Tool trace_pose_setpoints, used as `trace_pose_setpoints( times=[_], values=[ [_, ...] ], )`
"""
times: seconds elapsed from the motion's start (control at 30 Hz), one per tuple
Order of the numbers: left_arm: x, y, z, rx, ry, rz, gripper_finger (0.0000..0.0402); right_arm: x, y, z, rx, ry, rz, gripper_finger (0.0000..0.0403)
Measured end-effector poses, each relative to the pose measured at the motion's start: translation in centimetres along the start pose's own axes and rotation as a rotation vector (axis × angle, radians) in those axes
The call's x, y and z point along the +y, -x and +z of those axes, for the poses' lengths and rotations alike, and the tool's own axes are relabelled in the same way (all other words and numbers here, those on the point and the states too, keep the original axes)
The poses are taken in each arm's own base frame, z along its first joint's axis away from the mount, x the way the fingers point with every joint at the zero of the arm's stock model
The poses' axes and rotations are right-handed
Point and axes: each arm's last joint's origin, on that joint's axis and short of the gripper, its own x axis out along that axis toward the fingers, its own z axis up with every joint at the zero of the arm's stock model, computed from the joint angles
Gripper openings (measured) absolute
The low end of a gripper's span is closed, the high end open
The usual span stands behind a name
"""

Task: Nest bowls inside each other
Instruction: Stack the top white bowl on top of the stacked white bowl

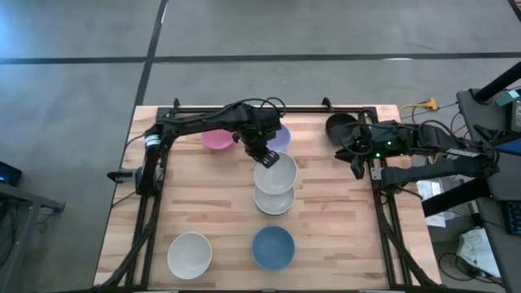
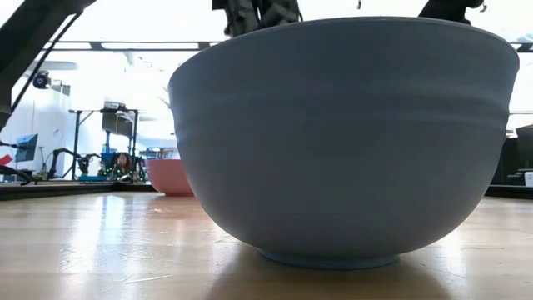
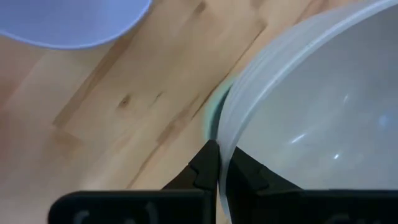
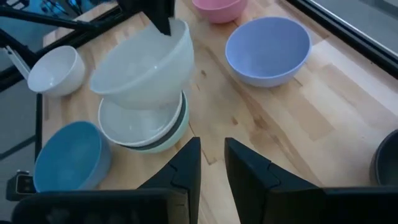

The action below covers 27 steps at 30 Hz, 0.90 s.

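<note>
My left gripper (image 1: 262,153) is shut on a white bowl (image 1: 275,172) at the table's middle, over a second white bowl (image 4: 140,127) that sits inside a mint green bowl (image 4: 171,140). A pink bowl (image 1: 216,139) and a lavender bowl (image 1: 279,138) stand at the far side. A black bowl (image 1: 342,126) stands at the far right. A third white bowl (image 1: 190,253) and a blue bowl (image 1: 273,247) stand near the front edge. My right gripper (image 4: 212,149) waits at the right, open by a narrow gap, empty. My left gripper pinches the white bowl's rim (image 3: 225,134) on its far left side, one finger (image 3: 249,171) inside the bowl and one (image 3: 205,165) outside. The fingers come from above, slanting down. The bowl (image 4: 143,62) is tilted above the stacked bowls; whether its base touches them I cannot tell.
The blue bowl (image 2: 346,133) fills the low view, with the pink bowl (image 2: 171,175) behind it. Black frame rails (image 1: 269,108) run along the table's far edge and sides. Bare wood (image 1: 342,228) lies at the near right of the table.
</note>
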Motion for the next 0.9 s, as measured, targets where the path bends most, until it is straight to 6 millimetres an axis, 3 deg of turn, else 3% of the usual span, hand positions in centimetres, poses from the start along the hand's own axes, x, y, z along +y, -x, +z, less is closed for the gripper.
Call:
trace_pose_setpoints(
  times=[0.17, 0.37, 0.9],
  values=[
    [-1.7, 1.2, -1.1, -0.022, -0.019, -0.029, 0.0, 0.0, -0.2, 0.0, 0.007, 0.002, -0.004, 0.0068],
    [-3.2, -0.3, -2.1, 0.043, -0.012, -0.039, 0.0, 0.0, -0.4, 0.0, 0.001, 0.004, -0.018, 0.0068],
    [-3.5, -3.8, -1.7, 0.117, 0.051, 0.004, 0.0, 0.0, -0.4, 0.0, 0.003, 0.004, -0.018, 0.0068]
  ],
)
